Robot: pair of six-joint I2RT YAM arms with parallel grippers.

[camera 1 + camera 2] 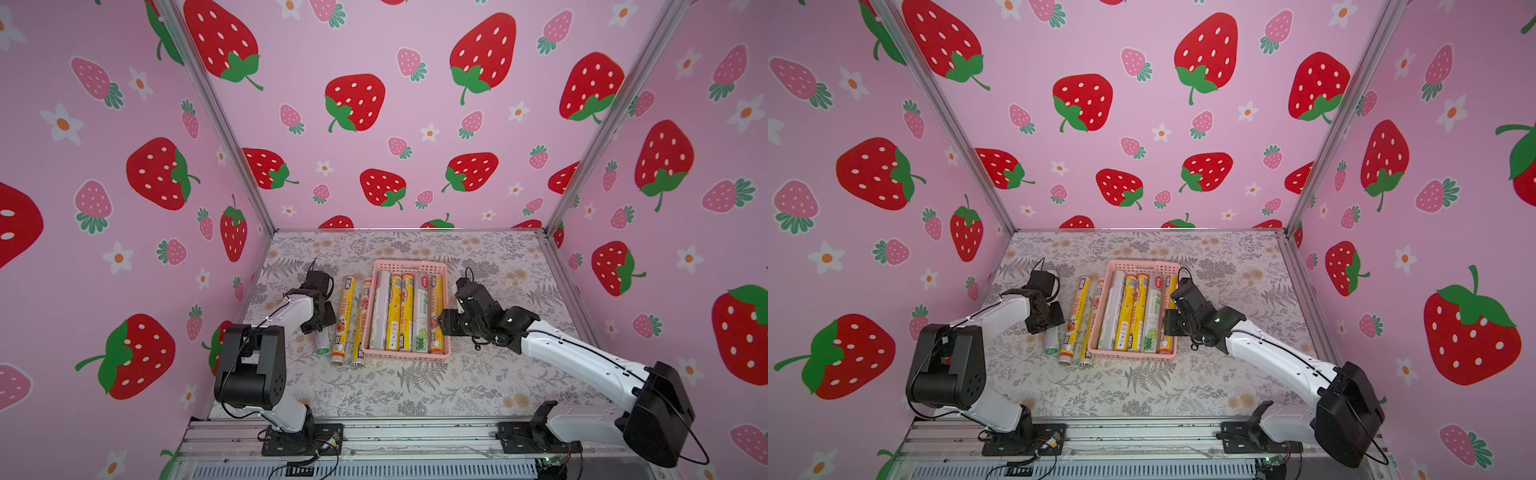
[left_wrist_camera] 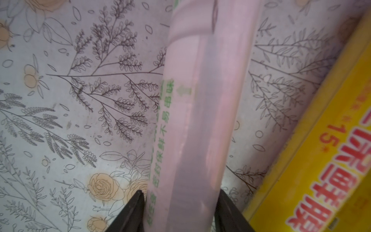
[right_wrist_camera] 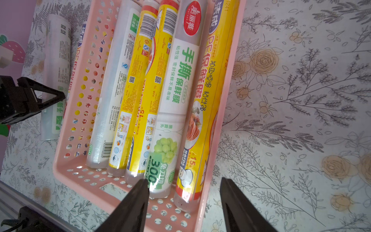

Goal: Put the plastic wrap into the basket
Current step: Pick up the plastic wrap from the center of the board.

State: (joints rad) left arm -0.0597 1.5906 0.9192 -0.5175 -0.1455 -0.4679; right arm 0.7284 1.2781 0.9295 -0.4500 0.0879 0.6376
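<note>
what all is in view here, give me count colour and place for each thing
basket: 1, pale pink, mid table
yellow rolls in basket: 3, lying lengthwise
white rolls in basket: 2, lying lengthwise
yellow rolls on table: 2, just left of basket
white roll on table: 1, green print, leftmost
table: 1, grey floral cover
walls: 3, pink with strawberries
left gripper: black, astride white roll on table
right gripper: black, open, at basket's near right corner

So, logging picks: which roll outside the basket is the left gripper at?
The white green-print roll, between the left gripper's fingers; both yellow rolls lie nearer the basket.
</note>
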